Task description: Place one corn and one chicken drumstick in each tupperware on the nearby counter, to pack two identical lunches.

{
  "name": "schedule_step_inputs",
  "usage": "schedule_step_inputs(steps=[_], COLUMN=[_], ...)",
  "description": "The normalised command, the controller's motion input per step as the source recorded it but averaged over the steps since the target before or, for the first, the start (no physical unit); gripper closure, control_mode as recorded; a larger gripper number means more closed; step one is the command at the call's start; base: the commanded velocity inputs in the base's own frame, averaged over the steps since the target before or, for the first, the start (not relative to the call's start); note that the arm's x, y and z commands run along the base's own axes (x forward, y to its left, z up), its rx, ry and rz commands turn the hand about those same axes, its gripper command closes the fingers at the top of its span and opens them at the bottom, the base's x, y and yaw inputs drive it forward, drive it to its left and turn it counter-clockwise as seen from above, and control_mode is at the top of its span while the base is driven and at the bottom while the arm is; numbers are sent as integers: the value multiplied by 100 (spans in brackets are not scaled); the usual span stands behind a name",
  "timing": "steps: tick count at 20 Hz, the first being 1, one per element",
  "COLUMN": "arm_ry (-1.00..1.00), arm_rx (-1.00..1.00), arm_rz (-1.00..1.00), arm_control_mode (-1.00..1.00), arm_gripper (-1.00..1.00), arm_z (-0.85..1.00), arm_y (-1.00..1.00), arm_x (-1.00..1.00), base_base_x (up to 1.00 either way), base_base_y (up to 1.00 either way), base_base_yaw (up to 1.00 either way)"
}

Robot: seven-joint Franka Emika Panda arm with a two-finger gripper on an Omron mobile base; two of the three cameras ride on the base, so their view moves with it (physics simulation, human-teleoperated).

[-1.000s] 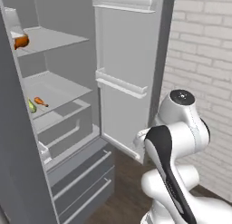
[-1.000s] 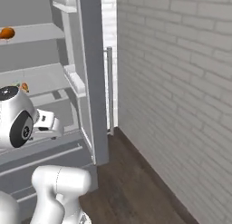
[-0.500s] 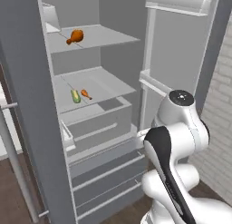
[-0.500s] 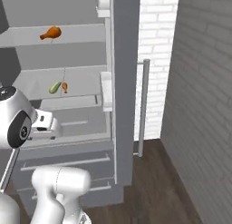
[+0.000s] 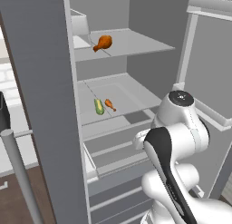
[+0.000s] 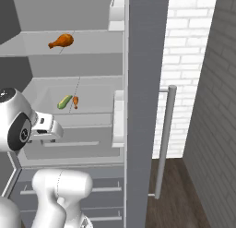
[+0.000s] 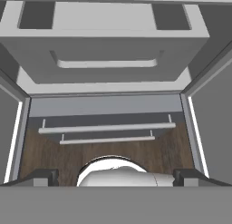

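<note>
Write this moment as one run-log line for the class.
fridge: open | upper shelf: chicken drumstick | lower shelf: corn beside second drumstick | claw: open, empty, facing the drawers

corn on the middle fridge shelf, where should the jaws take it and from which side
Grip the corn across its thick middle, coming in from the open fridge front above it. It lies flat, and the small drumstick lies close beside, so close across the ear's narrow width.

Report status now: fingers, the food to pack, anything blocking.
Fingers open, empty, pointing down at fridge drawers. One corn beside small drumstick on middle shelf; another drumstick on shelf above. Fridge door open, nothing blocking.
</note>
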Motion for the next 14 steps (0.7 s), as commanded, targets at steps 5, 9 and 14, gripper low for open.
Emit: schedule_step_inputs(steps=[5,9,14], arm_ry=[0,0,0], arm_rx=[0,0,2], arm_rz=[0,0,0], arm_control_mode=[100,-100,-100], arm_gripper=[-100,-100,-100], arm_z=[0,0,0], arm_y=[0,0,42], arm_x=[0,1,57], base_base_x=[45,8,0], base_base_y=[27,5,0], base_base_yaw=[5,2,0])
